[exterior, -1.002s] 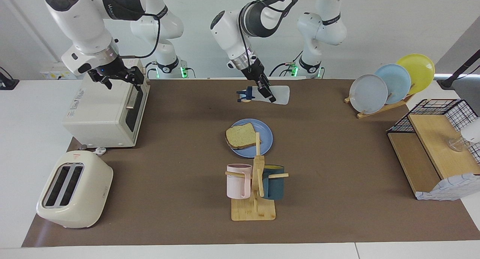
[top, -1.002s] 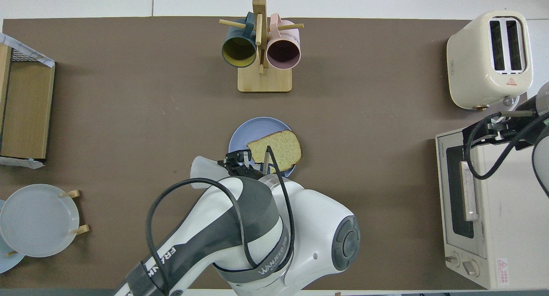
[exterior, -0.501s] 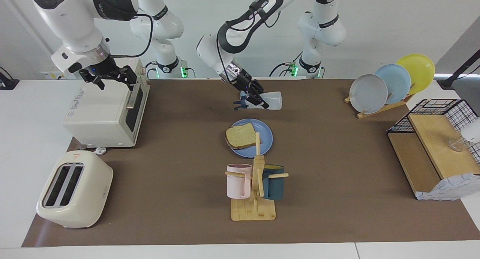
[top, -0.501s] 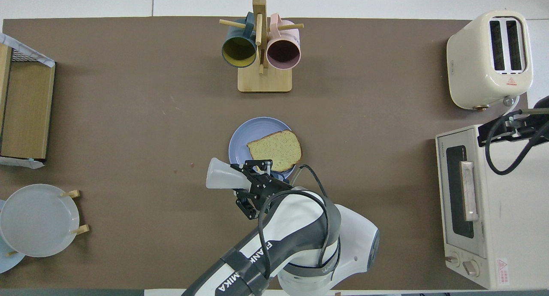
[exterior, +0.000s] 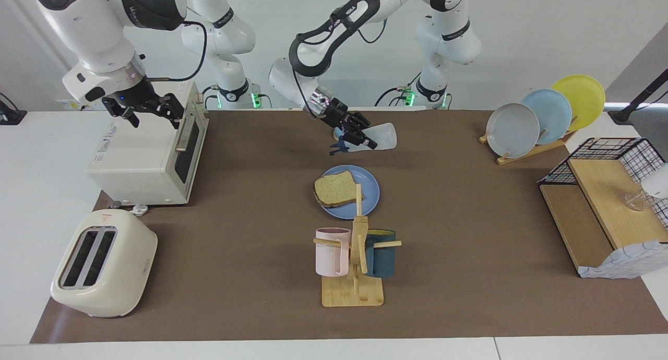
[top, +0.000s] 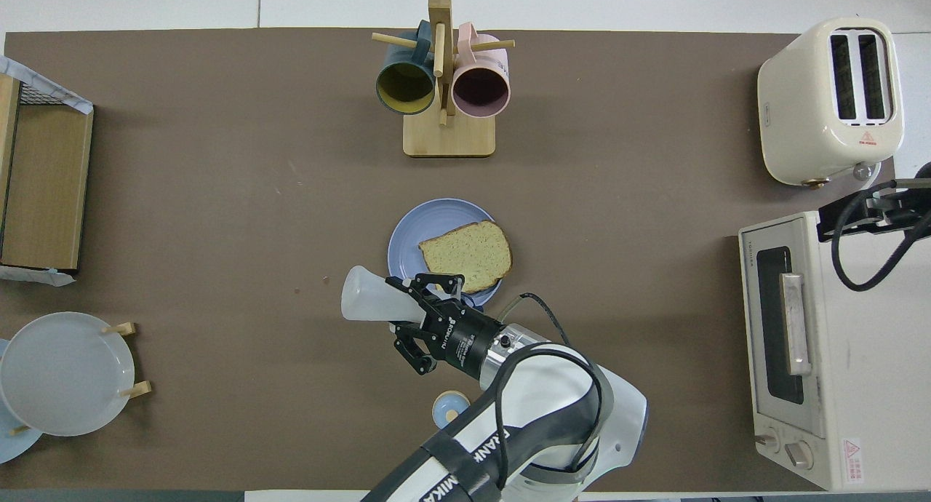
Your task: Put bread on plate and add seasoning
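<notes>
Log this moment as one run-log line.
left gripper: holds seasoning bottle tipped near plate | bread: on plate | right gripper: waits over toaster oven

A toaster (exterior: 103, 263), oven (exterior: 147, 149), mug tree (exterior: 356, 261), plate rack (exterior: 545, 117), wire basket (exterior: 608, 203) and bell (top: 450, 408) sit on the table (exterior: 469, 276).

My left gripper (exterior: 356, 134) is up in the air, wrist rolled sideways, fingers (exterior: 364, 141) clamped and pointing toward four o'clock in the facing view. My right gripper (exterior: 148, 111) waits raised at nine o'clock.
</notes>
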Controlling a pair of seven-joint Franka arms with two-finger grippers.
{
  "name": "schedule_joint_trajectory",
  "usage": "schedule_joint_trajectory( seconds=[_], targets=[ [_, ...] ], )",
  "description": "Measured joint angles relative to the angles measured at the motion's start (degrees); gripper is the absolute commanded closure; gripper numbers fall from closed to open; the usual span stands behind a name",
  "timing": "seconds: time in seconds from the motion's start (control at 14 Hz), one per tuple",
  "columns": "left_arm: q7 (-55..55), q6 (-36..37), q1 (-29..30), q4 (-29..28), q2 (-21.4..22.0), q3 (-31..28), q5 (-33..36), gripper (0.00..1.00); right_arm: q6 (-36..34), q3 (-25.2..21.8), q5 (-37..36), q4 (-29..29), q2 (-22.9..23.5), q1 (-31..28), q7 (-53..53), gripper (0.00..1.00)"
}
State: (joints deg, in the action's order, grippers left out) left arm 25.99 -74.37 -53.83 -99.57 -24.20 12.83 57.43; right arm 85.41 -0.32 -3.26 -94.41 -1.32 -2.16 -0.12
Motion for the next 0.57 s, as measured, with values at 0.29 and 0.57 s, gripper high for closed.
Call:
schedule_joint_trajectory(
  seconds=[0.29, 0.57],
  targets=[
    [0.01, 6.99, -1.51, 4.01, -5.42, -0.09, 5.45, 1.0, 0.09, -0.28, 0.0, 0.06, 0.0, -0.04, 0.0, 0.0],
    [-0.05, 13.77, -2.35, 6.01, -11.19, -0.16, 11.95, 1.0, 0.08, -0.13, 0.01, 0.08, -0.02, -0.03, 0.0, 0.0]
  ],
)
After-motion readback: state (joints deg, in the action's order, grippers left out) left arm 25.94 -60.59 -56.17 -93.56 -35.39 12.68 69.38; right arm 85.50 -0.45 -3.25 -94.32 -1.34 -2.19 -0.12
